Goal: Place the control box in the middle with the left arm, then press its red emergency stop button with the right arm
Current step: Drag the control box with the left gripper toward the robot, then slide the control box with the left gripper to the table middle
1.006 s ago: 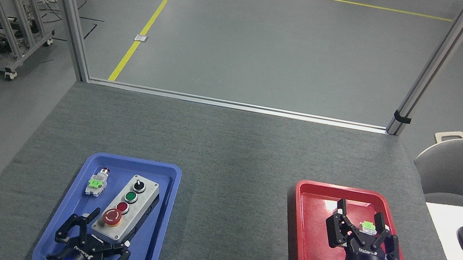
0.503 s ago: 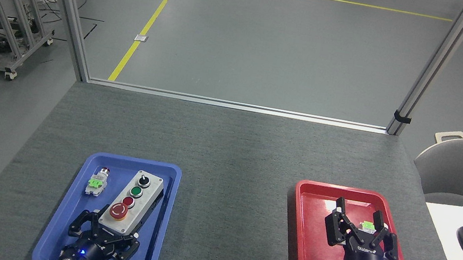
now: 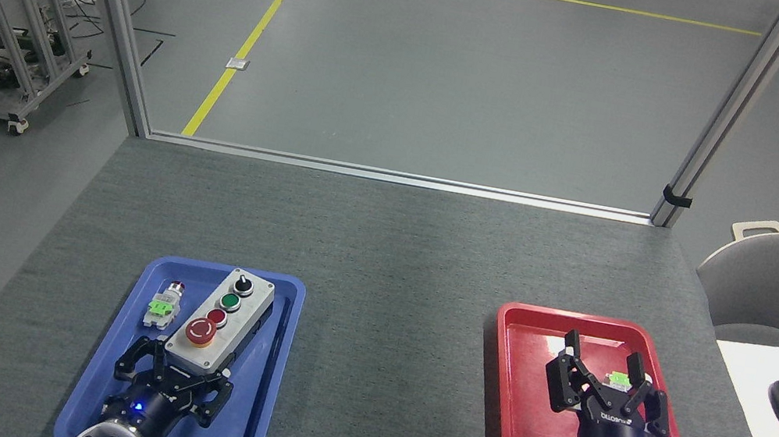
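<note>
Nearest, the left hand (image 3: pixel 173 375) is clenched on the near end of the control box (image 3: pixel 220 318), inside the blue tray (image 3: pixel 91 390). The box's long axis runs from near-left to far-right, with the red mushroom button (image 3: pixel 201 330) at the near end and the black knob (image 3: pixel 242 282) at the far end. A small green part (image 3: pixel 161 306) lies just left of the box. The right hand (image 3: pixel 607 385) hangs over the red tray (image 3: pixel 510 397) with its fingers spread, grasping nothing. Between the trays is the middle (image 3: pixel 387 376) of the table (image 3: pixel 384 249), which is bare.
</note>
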Controlling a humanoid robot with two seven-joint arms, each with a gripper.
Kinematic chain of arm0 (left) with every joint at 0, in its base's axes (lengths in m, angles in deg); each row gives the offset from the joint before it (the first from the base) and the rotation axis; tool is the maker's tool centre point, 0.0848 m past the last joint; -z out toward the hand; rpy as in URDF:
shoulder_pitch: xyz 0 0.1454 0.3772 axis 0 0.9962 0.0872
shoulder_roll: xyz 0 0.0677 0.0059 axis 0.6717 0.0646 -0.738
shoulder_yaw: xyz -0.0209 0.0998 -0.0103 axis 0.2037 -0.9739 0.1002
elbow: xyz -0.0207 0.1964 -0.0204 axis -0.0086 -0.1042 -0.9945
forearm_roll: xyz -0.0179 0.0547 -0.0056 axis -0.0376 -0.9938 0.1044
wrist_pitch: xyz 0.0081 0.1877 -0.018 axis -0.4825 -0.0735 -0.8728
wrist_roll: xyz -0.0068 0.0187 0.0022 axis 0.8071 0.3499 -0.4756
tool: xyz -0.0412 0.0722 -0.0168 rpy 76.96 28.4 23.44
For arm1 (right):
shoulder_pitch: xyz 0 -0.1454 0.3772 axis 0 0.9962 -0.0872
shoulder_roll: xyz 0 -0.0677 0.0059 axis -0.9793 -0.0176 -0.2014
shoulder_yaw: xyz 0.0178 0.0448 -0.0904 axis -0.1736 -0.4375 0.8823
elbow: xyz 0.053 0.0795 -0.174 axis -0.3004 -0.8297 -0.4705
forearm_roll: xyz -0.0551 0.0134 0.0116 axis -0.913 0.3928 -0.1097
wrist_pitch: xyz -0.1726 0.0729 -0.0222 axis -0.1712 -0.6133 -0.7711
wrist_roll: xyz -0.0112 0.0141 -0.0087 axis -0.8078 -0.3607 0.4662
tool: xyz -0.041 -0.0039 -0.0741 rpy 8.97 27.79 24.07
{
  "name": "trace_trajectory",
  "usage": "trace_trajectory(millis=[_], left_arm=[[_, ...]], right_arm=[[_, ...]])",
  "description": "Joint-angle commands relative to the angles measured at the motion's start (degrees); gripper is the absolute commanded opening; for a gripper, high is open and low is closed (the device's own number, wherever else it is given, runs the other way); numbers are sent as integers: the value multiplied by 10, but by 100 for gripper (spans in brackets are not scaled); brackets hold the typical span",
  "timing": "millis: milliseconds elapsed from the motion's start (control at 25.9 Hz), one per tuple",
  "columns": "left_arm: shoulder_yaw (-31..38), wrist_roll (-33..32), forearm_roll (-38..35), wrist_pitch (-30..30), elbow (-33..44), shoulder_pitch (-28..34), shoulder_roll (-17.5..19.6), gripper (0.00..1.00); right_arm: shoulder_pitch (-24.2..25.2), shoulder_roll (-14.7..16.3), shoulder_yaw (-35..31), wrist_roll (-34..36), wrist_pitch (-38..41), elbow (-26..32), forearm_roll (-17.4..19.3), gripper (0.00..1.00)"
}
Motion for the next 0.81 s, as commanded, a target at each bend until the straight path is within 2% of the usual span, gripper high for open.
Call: trace_trajectory(millis=[0,77,232,309,464,619,773], left_arm=[[1,1,89,42,5,-1,7,0],[1,1,129,63,15,2,7,0],[-3,0,128,68,102,30,8,0],[-8,-1,127,64,123,37,-3,0],[-66,-16,124,35,144,31,-39,0],[-122,-26,103,-4,130,10,-79,0],[-151,-32,66,-36,54,-37,-134,0]], right_arm=[[-1,0,-1,0,0,0,0,100],[-1,0,-1,0,0,-1,1,100],[-1,0,0,0,0,-2,0,100],[-1,0,1,0,1,-2,0,100],[-1,0,-1,1,1,-2,0,100],[-2,1,-2,1,1,-2,0,100],[-2,1,-3,1,1,-2,1,100]])
